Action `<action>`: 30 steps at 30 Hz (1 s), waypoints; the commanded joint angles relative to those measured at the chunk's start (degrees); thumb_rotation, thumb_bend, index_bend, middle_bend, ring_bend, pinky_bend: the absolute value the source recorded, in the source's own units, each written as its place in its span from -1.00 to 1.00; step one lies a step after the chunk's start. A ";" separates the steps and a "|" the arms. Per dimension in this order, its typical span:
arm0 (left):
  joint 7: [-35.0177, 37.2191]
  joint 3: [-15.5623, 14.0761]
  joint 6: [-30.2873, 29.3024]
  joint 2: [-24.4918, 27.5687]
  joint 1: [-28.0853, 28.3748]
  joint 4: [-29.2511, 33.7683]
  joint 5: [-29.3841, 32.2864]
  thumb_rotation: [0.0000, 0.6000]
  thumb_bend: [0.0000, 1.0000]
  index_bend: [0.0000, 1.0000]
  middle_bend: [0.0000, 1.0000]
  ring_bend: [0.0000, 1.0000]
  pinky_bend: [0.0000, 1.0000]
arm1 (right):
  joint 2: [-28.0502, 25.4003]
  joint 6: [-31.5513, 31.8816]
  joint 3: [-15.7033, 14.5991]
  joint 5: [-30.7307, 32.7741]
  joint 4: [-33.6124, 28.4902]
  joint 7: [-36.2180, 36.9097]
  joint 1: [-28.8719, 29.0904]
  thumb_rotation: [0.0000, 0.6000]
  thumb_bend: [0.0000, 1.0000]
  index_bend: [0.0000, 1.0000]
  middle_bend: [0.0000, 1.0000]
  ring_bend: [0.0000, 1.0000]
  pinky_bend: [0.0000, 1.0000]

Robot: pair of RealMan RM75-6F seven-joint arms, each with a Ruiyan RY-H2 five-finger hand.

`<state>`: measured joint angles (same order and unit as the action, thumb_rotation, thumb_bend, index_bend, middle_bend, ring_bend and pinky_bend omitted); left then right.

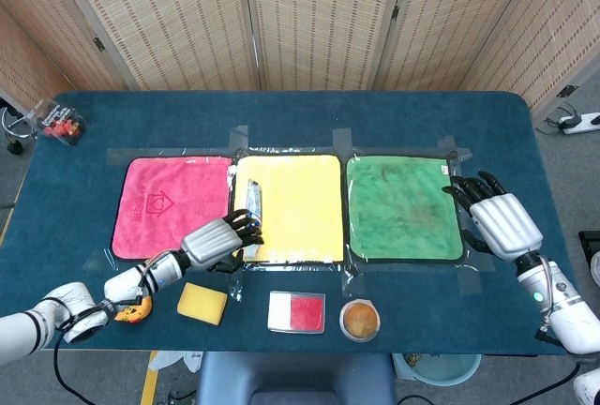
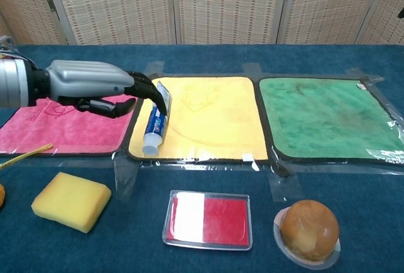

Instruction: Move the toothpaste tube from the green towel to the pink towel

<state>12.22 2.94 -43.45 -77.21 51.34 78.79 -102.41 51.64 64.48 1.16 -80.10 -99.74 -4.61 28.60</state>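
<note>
The blue-and-white toothpaste tube (image 1: 252, 208) (image 2: 156, 121) lies lengthwise on the left strip of the yellow towel (image 1: 298, 201) (image 2: 211, 115), cap toward me. The pink towel (image 1: 169, 203) (image 2: 60, 124) to its left and the green towel (image 1: 401, 206) (image 2: 328, 118) to its right are both bare. My left hand (image 1: 217, 239) (image 2: 95, 86) hovers at the pink-yellow seam, fingers spread and curved over the tube's near half, gripping nothing. My right hand (image 1: 502, 222) floats with fingers apart off the green towel's right edge, holding nothing.
Along the front edge lie a yellow sponge (image 1: 202, 303) (image 2: 71, 200), a red-and-white tin (image 1: 296, 312) (image 2: 208, 219), a round brown bun (image 1: 360, 320) (image 2: 308, 230) and an orange toy (image 1: 133, 307). A small bag (image 1: 58, 122) sits far left.
</note>
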 commanded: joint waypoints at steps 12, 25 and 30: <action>-6.40 -0.39 5.57 -8.26 6.05 -7.67 4.50 -1.00 0.68 -0.48 -0.57 -0.73 -1.00 | 0.99 -0.74 0.76 -1.19 2.04 2.65 -1.38 1.00 -0.24 -0.70 -0.75 -0.73 -0.85; -11.38 -1.94 7.97 -10.98 7.53 -12.71 8.21 -1.00 0.68 -0.41 -0.48 -0.66 -1.00 | 2.41 -1.13 1.41 -2.21 4.62 6.22 -2.24 1.00 -0.23 -0.71 -0.75 -0.74 -0.85; -13.12 -2.46 8.36 -10.99 7.70 -13.42 9.26 -1.00 0.68 -0.35 -0.42 -0.63 -1.00 | 2.62 -0.91 1.73 -2.50 5.10 7.08 -2.54 1.00 -0.23 -0.70 -0.75 -0.75 -0.85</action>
<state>-0.56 0.62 -35.14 -88.20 58.99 65.57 -93.37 54.22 63.52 2.83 -82.58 -94.70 2.41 26.11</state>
